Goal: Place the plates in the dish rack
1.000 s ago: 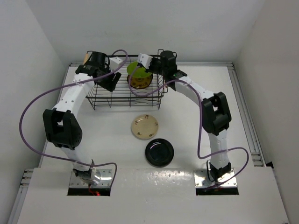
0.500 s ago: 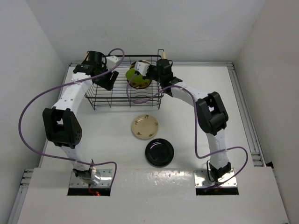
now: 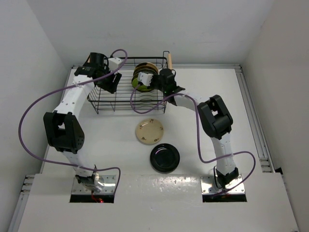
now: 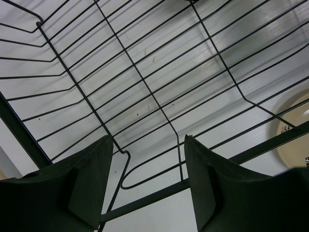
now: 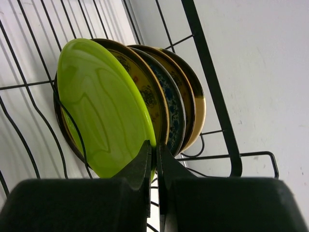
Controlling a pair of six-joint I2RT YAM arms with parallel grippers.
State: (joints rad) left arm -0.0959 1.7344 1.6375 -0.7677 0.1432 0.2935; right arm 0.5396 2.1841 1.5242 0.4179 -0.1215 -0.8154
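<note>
The black wire dish rack (image 3: 116, 99) stands at the back of the table. My right gripper (image 3: 145, 79) is shut on the rim of the lime green plate (image 5: 99, 108) and holds it on edge inside the rack. Behind it stand two mustard-brown patterned plates (image 5: 152, 99) and a teal-grey patterned one (image 5: 173, 104). My left gripper (image 3: 112, 81) is open and empty over the rack's left side; its fingers (image 4: 91, 179) hover above the rack's wires. The cream plate (image 3: 149, 131) and the glossy black plate (image 3: 164, 157) lie flat on the table in front of the rack.
One light wooden handle (image 3: 168, 61) shows at the rack's back right corner. White walls close in the table at the back and both sides. A purple cable (image 3: 29, 116) loops out from the left arm.
My right gripper has carried the lime green plate down into the rack and turned it upright against the standing plates. My left gripper has shifted slightly along the rack's left rim.
</note>
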